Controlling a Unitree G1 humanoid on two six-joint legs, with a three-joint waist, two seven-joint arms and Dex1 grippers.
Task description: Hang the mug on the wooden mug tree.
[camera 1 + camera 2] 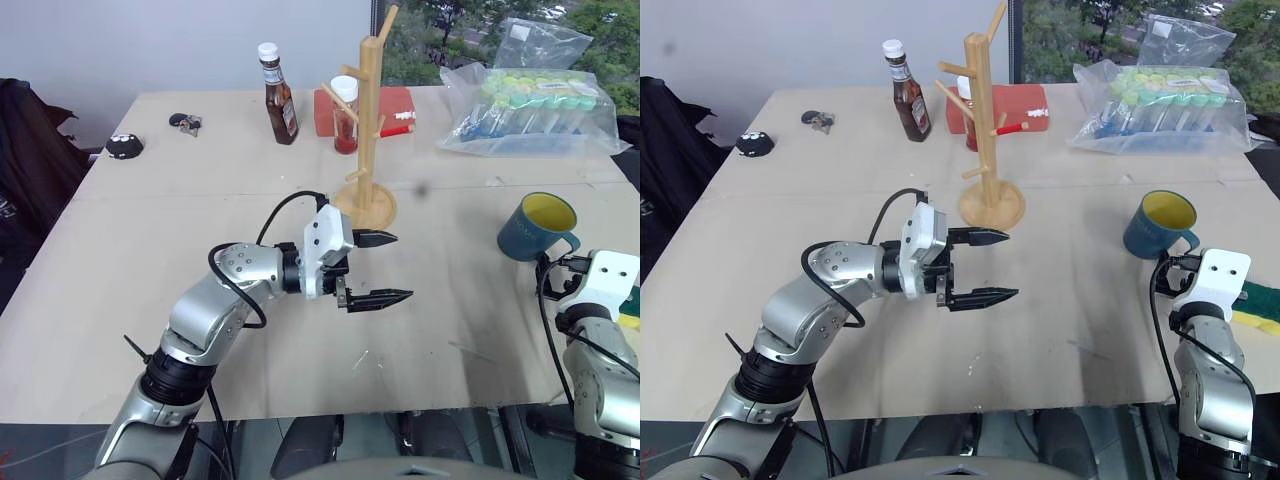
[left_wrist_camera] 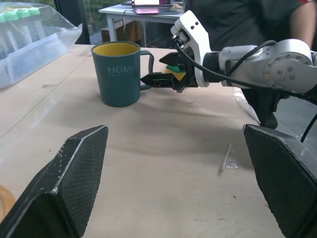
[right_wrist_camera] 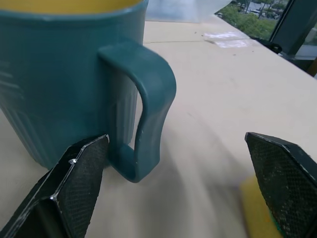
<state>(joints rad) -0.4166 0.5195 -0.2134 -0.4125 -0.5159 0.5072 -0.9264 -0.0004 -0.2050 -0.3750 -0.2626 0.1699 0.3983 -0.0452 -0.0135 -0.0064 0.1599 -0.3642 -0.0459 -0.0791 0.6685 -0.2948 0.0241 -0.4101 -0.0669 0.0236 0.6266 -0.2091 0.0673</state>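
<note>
A brown sauce bottle (image 1: 279,97) stands upper centre beside a red box (image 1: 400,104), a clear bag of tubes (image 1: 530,105) upper right, keys (image 1: 186,123) upper left.

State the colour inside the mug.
Yellow inside the mug; clearest in the left eye view.

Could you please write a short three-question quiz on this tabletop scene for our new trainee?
1. True or false: the mug already hangs on the wooden mug tree.
2. Which gripper is at the mug's handle: A left gripper, B right gripper?
3. Fill in: the mug's inside is ____.

Key: 1 false, it stands on the table; 2 B, jaws open at the handle; 3 yellow.
</note>
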